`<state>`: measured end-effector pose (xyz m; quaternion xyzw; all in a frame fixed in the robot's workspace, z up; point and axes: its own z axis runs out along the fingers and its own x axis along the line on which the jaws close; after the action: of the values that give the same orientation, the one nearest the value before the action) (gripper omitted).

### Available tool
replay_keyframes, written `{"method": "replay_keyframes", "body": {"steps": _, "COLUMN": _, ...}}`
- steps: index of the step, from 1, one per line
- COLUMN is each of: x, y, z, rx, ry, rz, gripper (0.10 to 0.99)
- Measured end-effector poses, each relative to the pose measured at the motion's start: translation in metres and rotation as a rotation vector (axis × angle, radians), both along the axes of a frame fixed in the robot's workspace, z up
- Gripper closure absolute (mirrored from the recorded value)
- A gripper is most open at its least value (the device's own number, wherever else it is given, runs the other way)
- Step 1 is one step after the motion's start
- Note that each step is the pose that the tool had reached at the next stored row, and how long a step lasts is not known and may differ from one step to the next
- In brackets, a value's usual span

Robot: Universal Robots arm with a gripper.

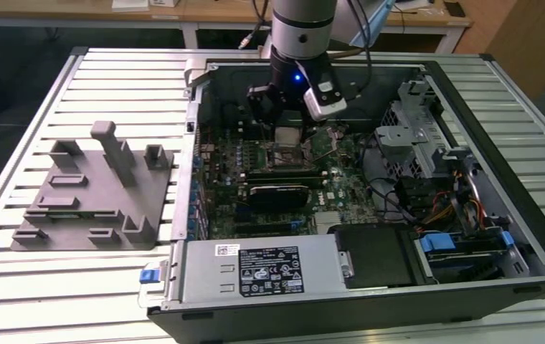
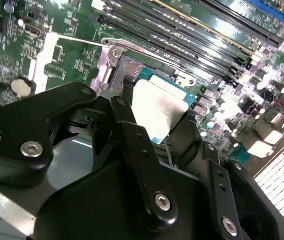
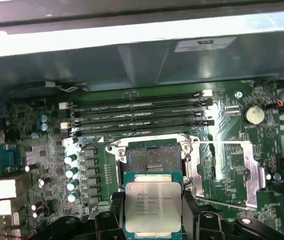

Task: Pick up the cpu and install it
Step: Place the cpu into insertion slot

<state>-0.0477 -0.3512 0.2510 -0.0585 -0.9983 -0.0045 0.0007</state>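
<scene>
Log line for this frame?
tool: shut on cpu | cpu: over empty socket, not seated | site: inside case

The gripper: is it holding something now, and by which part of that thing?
The gripper holds the cpu, pinched by two opposite side edges, one finger on each; the metal top is left uncovered. The socket is empty.

1. One cpu [image 3: 153, 202], just the single chip.
2. One gripper [image 3: 153, 212], on one robot arm [image 1: 301, 29].
3. One silver socket frame [image 3: 154, 155].
4. Four memory slots [image 3: 137, 112], far as I can count.
5. One coin battery [image 3: 254, 114].
6. One open computer case [image 1: 531, 236], with one power supply [image 1: 263, 269] inside.
7. One grey stepped block [image 1: 91, 193] with posts, on the exterior view's left.
8. One slatted metal table [image 1: 24, 287] under it all.
</scene>
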Motion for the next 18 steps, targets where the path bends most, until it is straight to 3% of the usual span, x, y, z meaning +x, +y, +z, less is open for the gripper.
{"method": "replay_keyframes", "body": {"steps": 18, "x": 0.0000, "y": 0.0000, "z": -0.0012, "rx": 0.000, "ry": 0.0000, "rz": -0.307, "gripper": 0.545}}
